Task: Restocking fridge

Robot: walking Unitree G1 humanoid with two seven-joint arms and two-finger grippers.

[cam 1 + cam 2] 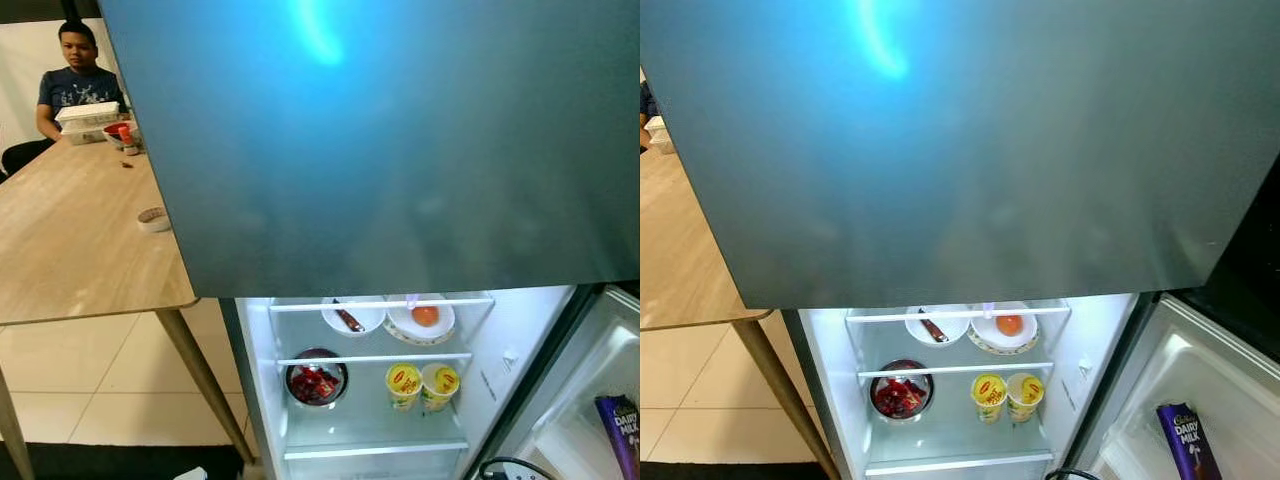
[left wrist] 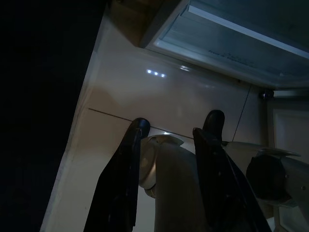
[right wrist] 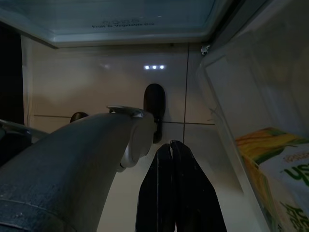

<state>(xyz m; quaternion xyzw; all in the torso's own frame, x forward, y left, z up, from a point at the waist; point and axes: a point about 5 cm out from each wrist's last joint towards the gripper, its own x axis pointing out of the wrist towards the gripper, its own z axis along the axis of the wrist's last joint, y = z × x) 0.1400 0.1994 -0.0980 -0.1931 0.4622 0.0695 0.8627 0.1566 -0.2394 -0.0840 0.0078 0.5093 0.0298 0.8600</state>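
Observation:
The fridge's lower compartment (image 1: 262,400) stands open and lit, below the shut blue-grey upper door (image 1: 380,150). The top shelf holds a white bowl (image 1: 352,317) with a brown item and a plate (image 1: 400,325) carrying an orange (image 1: 425,316). One shelf down are a steel bowl (image 1: 316,380) of red items and two yellow cups (image 1: 404,383). A purple Dairy Milk bar (image 1: 620,430) stands in the open door's shelf on the right. My left gripper (image 2: 177,121) hangs open over the floor. My right gripper (image 3: 171,144) hangs shut beside a corn-printed carton (image 3: 275,159).
A wooden table (image 1: 70,240) stands left of the fridge, its leg (image 1: 200,370) close to the fridge's side. At its far end sits a person (image 1: 75,80) behind a white container (image 1: 88,118) and a red bowl (image 1: 118,131). A tape roll (image 1: 153,219) lies near the table's edge.

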